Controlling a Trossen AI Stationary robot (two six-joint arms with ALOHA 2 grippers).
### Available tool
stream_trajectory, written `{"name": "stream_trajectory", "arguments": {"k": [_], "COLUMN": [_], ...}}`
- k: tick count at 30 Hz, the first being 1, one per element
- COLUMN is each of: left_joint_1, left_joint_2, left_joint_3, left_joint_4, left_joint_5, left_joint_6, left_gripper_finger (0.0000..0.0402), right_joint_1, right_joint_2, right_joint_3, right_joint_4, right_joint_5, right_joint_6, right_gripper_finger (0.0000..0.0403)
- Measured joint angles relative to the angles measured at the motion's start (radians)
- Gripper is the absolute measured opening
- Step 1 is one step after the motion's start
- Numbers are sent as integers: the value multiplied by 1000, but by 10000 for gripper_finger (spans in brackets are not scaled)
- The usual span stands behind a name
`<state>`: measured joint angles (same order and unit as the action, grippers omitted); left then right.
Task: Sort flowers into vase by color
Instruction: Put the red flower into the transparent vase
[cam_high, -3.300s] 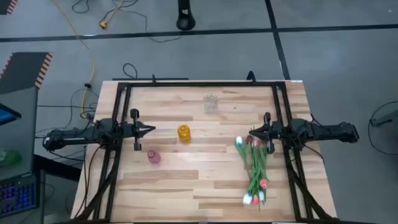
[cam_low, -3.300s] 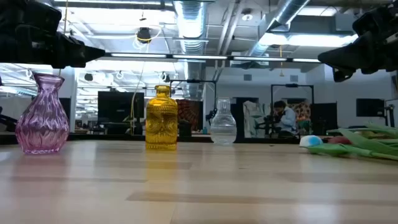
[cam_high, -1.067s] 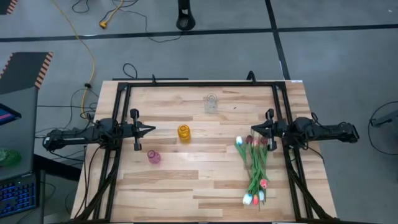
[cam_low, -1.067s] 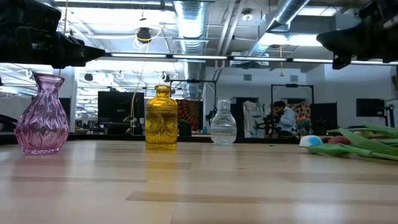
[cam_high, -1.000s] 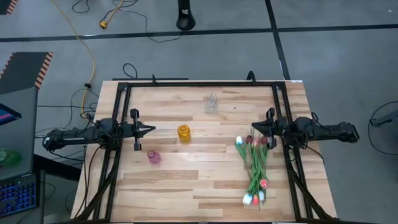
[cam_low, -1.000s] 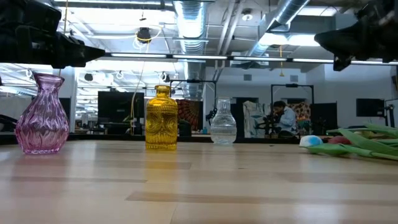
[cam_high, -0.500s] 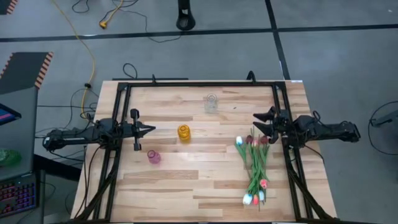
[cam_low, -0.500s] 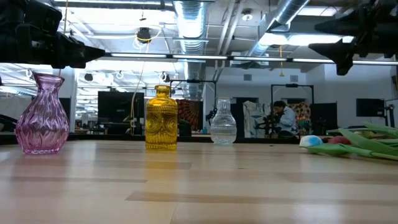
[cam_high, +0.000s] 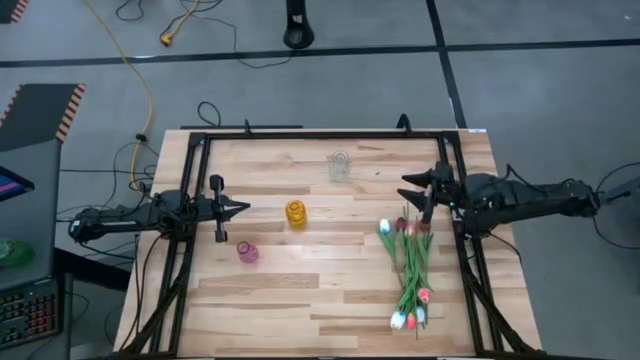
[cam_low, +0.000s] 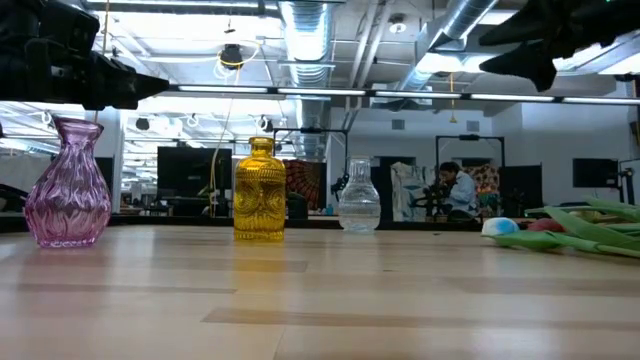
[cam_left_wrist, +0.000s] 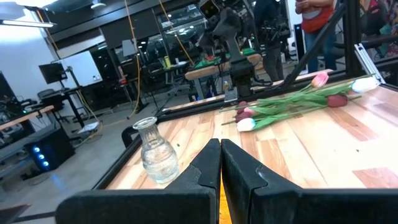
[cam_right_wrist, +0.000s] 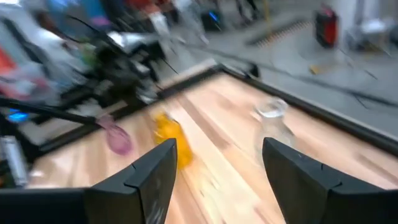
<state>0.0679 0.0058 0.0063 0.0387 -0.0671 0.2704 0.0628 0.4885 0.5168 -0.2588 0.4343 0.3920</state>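
- Three glass vases stand on the pale wooden plank table (cam_high: 300, 290), as we see it from above: a clear glass vase (cam_high: 340, 166) toward 12 o'clock, a yellow glass bottle vase (cam_high: 296, 213) near the centre, a pink-purple ribbed glass vase (cam_high: 247, 252) toward 8 o'clock of the yellow one.
- Low view: we get the same three in a row, pink-purple (cam_low: 67, 181), yellow (cam_low: 259, 190), clear (cam_low: 359, 196), all upright and well apart.
- We see the artificial tulips with thin green stems (cam_high: 410, 270) lying flat in one loose bundle at the table's 4 o'clock side, none in any vase.
- White, pink and dark red heads cluster at the bundle's 12 o'clock end; a few more heads at its 6 o'clock end near the table edge.
- Left wrist view: the tulips (cam_left_wrist: 292, 106) lie on the wood beyond the clear vase (cam_left_wrist: 154, 151).
- Right gripper (cam_high: 418, 190) hangs above the table at 3 o'clock, just past the tulip heads toward 12 o'clock, fingers spread wide, holding nothing.
- Right wrist view: we see its two dark fingers (cam_right_wrist: 146, 180) far apart, vases blurred beyond them.
- Left gripper (cam_high: 240, 208) waits at 9 o'clock, above the table; its fingers (cam_left_wrist: 208, 165) are pressed together, nothing between them.
- Black metal frame (cam_high: 320, 135) runs around the table top.
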Motion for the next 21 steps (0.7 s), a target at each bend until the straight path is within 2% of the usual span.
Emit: {"name": "stream_trajectory", "arguments": {"k": [9, 16, 21], "left_joint_1": [0, 0, 0], "left_joint_2": [0, 0, 0], "left_joint_3": [0, 0, 0], "left_joint_4": [0, 0, 0], "left_joint_5": [0, 0, 0], "left_joint_6": [-3, -5, -5], "left_gripper_finger": [0, 0, 0], "right_joint_1": [0, 1, 0], "right_joint_2": [197, 310, 385], "right_joint_3": [225, 294, 294], "right_joint_4": [-414, -592, -678], "right_joint_5": [8, -176, -197], "right_joint_6": [368, 613, 713], "right_gripper_finger": [265, 265, 265]}}
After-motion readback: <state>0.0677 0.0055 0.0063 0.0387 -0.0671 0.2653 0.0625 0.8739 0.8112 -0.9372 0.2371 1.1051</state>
